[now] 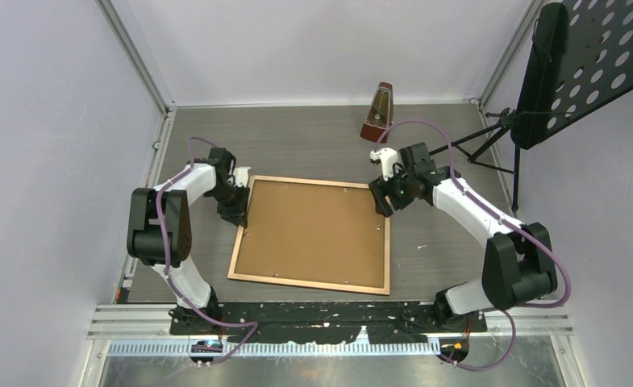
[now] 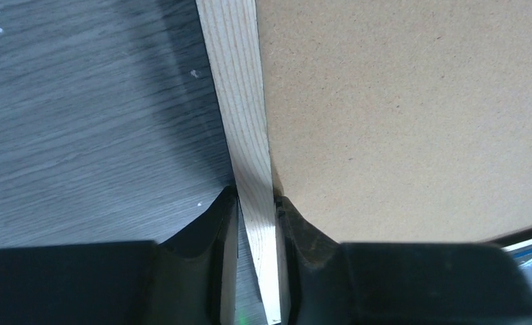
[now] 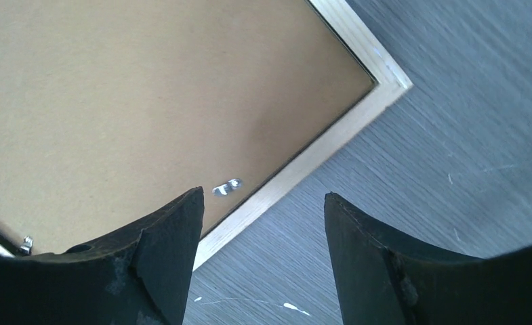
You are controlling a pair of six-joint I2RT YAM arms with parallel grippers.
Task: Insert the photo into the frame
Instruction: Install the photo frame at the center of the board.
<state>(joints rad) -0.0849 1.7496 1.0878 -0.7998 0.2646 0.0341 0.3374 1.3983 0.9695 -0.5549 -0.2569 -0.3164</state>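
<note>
On the grey bench (image 1: 313,137) the frame (image 2: 239,101) lies rear-up, photo unseen; left hand (image 2: 255,203) pinches its left rail, right hand (image 3: 263,196) gapes above the far corner, so a thin one-sided grip risks slipping.

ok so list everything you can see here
frame: 1, light wood rear face up, table centre
backing board: 1, brown, inside the frame
metal tabs: at least 2, silver, backing board's edge
metronome: 1, reddish brown, table's far edge
music stand: 1, black, far right
table: 1, grey woodgrain, under everything
left gripper: 1, black, closed on the frame's left border
right gripper: 1, black, open above the frame's far right corner
</note>
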